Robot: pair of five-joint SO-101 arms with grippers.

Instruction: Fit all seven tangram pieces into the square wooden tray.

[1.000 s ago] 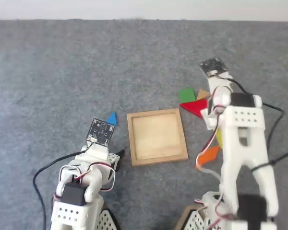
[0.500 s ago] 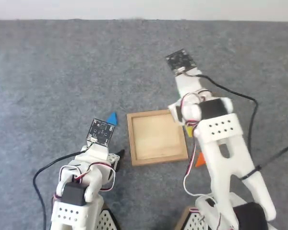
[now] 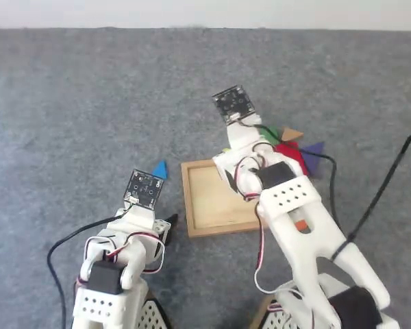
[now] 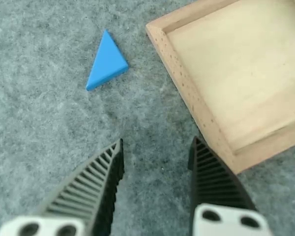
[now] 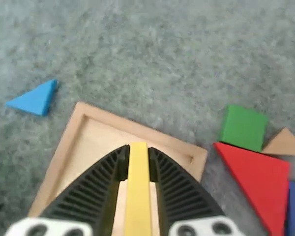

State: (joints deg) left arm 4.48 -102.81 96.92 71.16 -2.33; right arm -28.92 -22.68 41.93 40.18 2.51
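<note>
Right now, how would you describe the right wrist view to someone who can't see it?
The right gripper, shut on a yellow piece, is over the wooden tray. A blue triangle lies on the carpet off one side of the tray; a green square, red triangle and tan triangle off the other.

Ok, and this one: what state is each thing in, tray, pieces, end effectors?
Wooden tray, flat, no piece seen lying in it.
Yellow piece, gripped on edge above the tray.
Right end effector, shut on the yellow piece.
Left end effector, open, holding nothing.
Blue triangle, flat, outside the tray.
Green square, flat, outside the tray.
Red triangle, flat, outside the tray.
Tan triangle, flat, outside the tray.
</note>
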